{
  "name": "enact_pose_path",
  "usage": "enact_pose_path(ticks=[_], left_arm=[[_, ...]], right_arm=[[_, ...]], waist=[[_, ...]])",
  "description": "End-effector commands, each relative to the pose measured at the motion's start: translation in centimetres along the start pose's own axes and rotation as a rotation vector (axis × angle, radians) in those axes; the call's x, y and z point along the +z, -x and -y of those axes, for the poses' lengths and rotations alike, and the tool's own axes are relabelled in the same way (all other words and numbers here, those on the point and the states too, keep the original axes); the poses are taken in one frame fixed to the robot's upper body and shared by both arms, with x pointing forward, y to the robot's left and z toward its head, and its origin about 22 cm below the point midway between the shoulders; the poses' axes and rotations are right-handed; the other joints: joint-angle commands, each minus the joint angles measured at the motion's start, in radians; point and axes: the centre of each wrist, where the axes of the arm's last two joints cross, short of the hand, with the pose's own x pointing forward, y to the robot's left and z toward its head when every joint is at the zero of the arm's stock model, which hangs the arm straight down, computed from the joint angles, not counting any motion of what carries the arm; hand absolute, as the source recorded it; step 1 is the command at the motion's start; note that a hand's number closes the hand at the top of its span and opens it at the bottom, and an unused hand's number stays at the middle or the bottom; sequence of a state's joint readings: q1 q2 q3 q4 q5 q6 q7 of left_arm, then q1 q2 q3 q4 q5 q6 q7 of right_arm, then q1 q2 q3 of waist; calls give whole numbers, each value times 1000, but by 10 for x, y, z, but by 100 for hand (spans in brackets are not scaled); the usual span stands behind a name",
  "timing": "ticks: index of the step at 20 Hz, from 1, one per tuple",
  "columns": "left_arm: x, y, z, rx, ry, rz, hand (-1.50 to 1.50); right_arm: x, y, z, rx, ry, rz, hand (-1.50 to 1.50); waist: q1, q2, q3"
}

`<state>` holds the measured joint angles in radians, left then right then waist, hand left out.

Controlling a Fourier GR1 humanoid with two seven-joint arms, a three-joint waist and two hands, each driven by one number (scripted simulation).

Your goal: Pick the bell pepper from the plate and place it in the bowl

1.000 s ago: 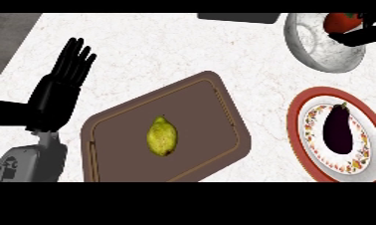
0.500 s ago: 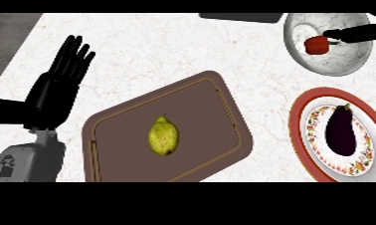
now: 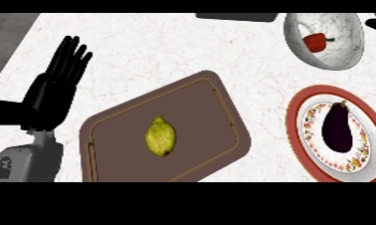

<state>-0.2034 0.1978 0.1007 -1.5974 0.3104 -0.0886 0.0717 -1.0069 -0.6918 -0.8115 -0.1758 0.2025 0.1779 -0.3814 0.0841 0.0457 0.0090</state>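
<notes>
Head view. We count one red bell pepper [image 3: 316,42] with a short green stem, one marbled white bowl [image 3: 345,55], one round plate with a red rim and patterned border [image 3: 301,119], one dark purple eggplant [image 3: 338,126], one yellow-green lemon [image 3: 160,136], one brown rectangular tray with rounded corners [image 3: 213,99], and one black left hand [image 3: 55,87]. The pepper lies inside the bowl, against its left inner wall, stem pointing right. It looks glossy, squat and small beside the bowl. The eggplant lies lengthwise on the plate, well apart from the bowl. The lemon sits near the tray's middle. The left hand rests at the view's left edge, fingers straight and close together, holding nothing. We see only a fingertip of the right hand, at the right edge.
</notes>
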Motion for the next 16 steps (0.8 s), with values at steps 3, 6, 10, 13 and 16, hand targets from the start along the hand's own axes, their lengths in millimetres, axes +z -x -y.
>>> enact_pose_path(ticks=[3,6,10,13,16], left_arm=[[4,5,0,5,-10,-6,0],[3,7,5,1,-10,-8,0],[3,0,-9,1,-24,4,0],[11,2,-19,-6,-22,-5,0],[4,10,-3,15,-32,0,0]], right_arm=[[17,1,52,-68,116,-44,-150],[41,32,72,-66,113,-55,-150],[62,29,115,-75,112,-83,-150],[81,47,127,-66,109,-74,-150],[93,54,137,-85,58,-81,-150]], waist=[[-4,-2,0],[-15,0,2],[-21,0,4],[-11,-2,5],[-30,0,7]])
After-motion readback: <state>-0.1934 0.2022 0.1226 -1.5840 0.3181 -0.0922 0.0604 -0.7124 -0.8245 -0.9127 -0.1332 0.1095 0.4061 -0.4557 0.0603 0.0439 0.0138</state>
